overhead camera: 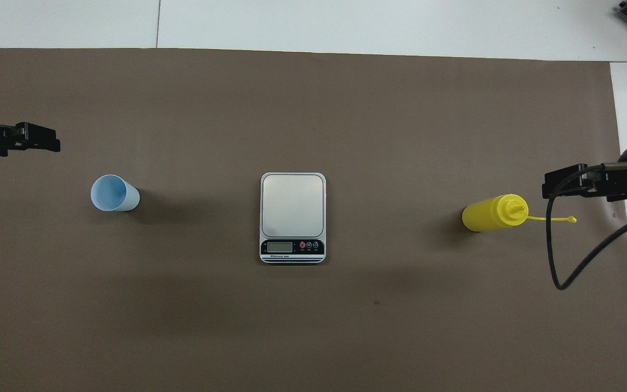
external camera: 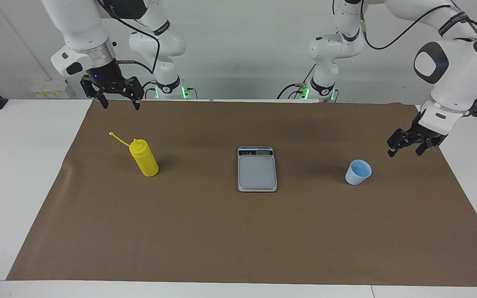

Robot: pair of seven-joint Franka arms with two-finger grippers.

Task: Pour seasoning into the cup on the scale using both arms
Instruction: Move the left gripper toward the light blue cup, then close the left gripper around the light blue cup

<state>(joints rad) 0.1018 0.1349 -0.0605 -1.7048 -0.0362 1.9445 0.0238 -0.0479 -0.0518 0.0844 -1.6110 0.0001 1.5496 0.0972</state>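
nothing is in either gripper, so the job looks to be at its very start, with the cup not yet on the scale. going across the facing view from its left edge: the right gripper point(external camera: 116, 96) hangs with its fingers spread apart and empty, over the robots' edge of the brown mat point(external camera: 238, 231), short of the bottle point(external camera: 144, 157). that yellow bottle stands upright toward the right arm's end of the table, its cap off and dangling on its strap. the scale point(external camera: 257, 169) lies in the middle of the mat, platform bare, display strip on the short edge nearest the robots. the cup point(external camera: 358, 172) stands upright and looks empty, toward the left arm's end, well apart from the scale. the left gripper point(external camera: 407, 145) hangs well above the cup and off to its side, tilted, fingers parted and holding nothing. next, i judge, the left gripper must close on the cup and set it on the platform, while the right one drops to grasp the bottle around its body. writing on the scale's front is too small to read; no brand shows elsewhere.
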